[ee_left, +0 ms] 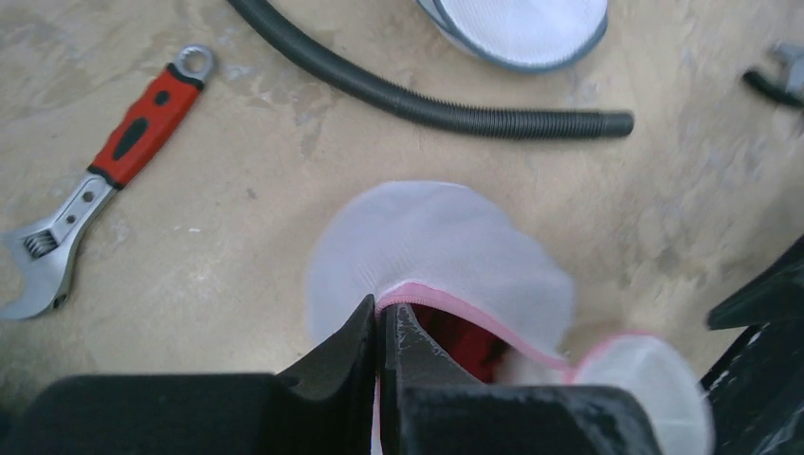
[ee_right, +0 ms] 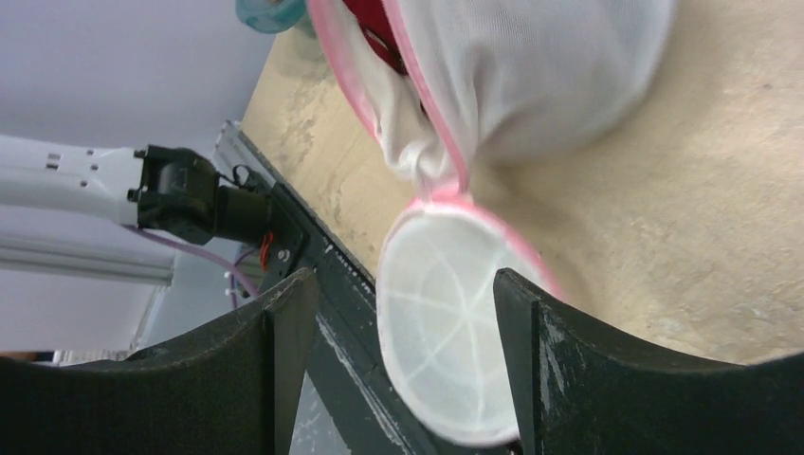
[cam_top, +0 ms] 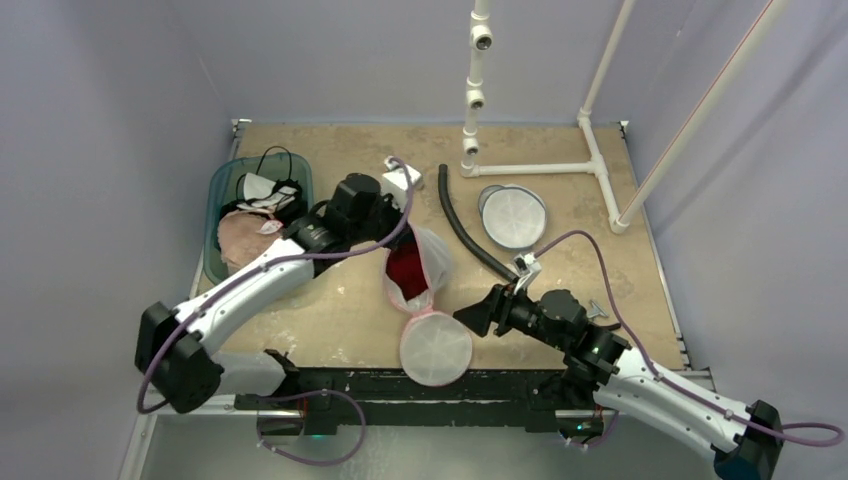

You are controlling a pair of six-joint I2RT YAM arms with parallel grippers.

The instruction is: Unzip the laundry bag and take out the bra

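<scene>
No writing, label, brand name, number or sign could be read anywhere in the overhead view or in either wrist view.
</scene>
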